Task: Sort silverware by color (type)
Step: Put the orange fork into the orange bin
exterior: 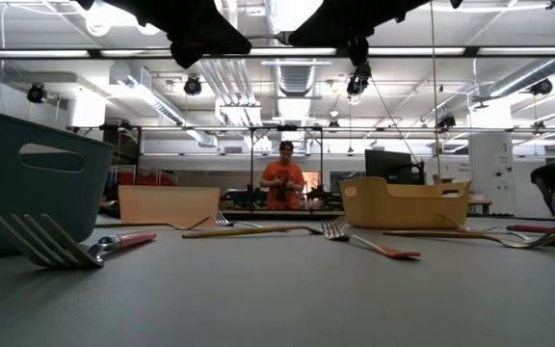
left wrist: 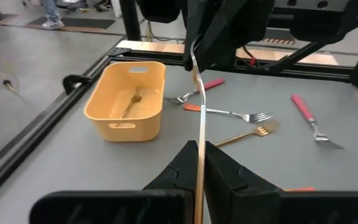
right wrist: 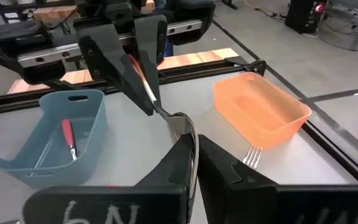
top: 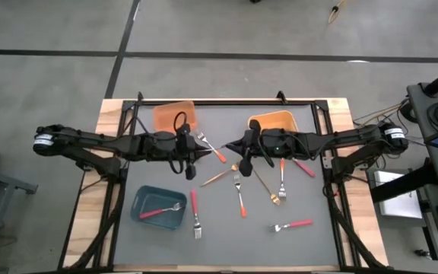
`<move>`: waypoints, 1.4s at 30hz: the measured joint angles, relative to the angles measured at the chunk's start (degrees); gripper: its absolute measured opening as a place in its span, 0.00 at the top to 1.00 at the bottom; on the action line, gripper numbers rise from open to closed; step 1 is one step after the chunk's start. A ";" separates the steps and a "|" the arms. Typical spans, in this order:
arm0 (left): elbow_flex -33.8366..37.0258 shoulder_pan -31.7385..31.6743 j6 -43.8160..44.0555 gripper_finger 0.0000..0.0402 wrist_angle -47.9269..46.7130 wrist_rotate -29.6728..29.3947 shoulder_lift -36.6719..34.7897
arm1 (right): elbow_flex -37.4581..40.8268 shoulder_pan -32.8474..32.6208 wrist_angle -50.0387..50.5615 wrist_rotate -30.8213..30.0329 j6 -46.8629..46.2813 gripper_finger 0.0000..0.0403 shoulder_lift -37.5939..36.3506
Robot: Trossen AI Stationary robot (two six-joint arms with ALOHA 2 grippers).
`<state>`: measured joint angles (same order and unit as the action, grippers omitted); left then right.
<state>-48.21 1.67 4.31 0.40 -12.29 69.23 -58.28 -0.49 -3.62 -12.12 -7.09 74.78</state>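
Observation:
A thin gold-tinted metal fork [left wrist: 200, 106] hangs in the air over the middle of the table, spanning the gap between my two grippers. My left gripper [left wrist: 198, 163] is shut on one end of it. My right gripper [right wrist: 190, 155] is shut on the other end. In the high view the left gripper [top: 202, 152] and the right gripper [top: 234, 146] face each other, tip to tip. Other forks lie flat on the mat: red-handled ones [top: 291, 225] [top: 195, 207], orange-handled ones [top: 240, 196] and gold ones [top: 268, 186]. My left gripper pinches the fork's handle end [left wrist: 199, 149] between its two fingers. The fork runs straight on from the fingers, along them, toward the other gripper. It is lifted clear of the table. My right gripper pinches the fork's broad shiny head end [right wrist: 182, 124] between its two fingers, coming nearly level from the table's right. The handle [right wrist: 146, 87] runs on to the left gripper. The fork is clear of the table.
An orange bin [top: 175, 114] stands at the far left. A yellow-orange bin [top: 274, 120] at the far right holds a gold fork [left wrist: 132, 102]. A teal bin [top: 158, 207] near the left holds a red-handled fork [top: 160, 210]. A person [exterior: 282, 178] stands beyond the far edge.

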 joint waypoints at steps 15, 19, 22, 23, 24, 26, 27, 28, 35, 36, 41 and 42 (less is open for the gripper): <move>0.00 0.00 -5.01 0.77 -2.07 -0.90 0.02 | 0.00 0.04 0.90 -0.09 -3.58 0.98 -0.10; 0.00 0.02 -7.79 0.65 -4.64 -3.58 0.02 | 0.00 0.77 4.57 0.03 -5.64 0.98 -0.64; 0.00 0.00 -9.91 0.58 -7.58 -11.87 0.06 | 0.00 2.13 8.67 -0.09 -8.64 0.98 -1.03; 0.00 0.00 -10.82 0.56 -8.20 -15.33 0.10 | 0.00 2.60 9.57 -0.39 -10.09 0.98 -1.03; 0.00 0.01 -11.81 0.54 -8.50 -18.72 0.13 | 0.00 3.12 10.31 -0.63 -11.47 0.98 -1.03; 0.00 0.00 -13.30 0.52 -8.45 -22.67 0.13 | 0.00 4.00 12.05 -1.45 -14.13 0.98 -0.85; 0.00 -0.04 -14.08 0.51 -7.69 -22.80 0.20 | 0.00 4.25 12.35 -2.53 -15.37 0.98 -0.67; 0.00 -0.09 -14.81 0.51 -6.50 -22.68 0.43 | 0.00 4.49 12.31 -3.71 -16.13 0.98 -0.26; 0.00 0.02 -20.90 0.53 7.99 -15.20 6.57 | 0.00 4.78 11.22 -5.98 -17.04 0.98 1.96; 0.00 0.00 -22.16 0.53 10.07 -15.19 7.85 | 0.00 4.82 11.33 -5.97 -17.25 0.98 2.04; -0.02 -0.02 -28.46 0.53 18.41 -15.69 13.88 | 0.00 4.94 11.22 -6.01 -17.88 0.98 1.80; -0.02 -0.01 -29.44 0.53 19.70 -15.71 14.86 | 0.00 4.94 11.17 -5.99 -17.90 0.98 1.77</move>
<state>-48.23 1.66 -25.13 20.10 -28.00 84.09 -58.28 4.45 7.55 -18.11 -24.99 76.55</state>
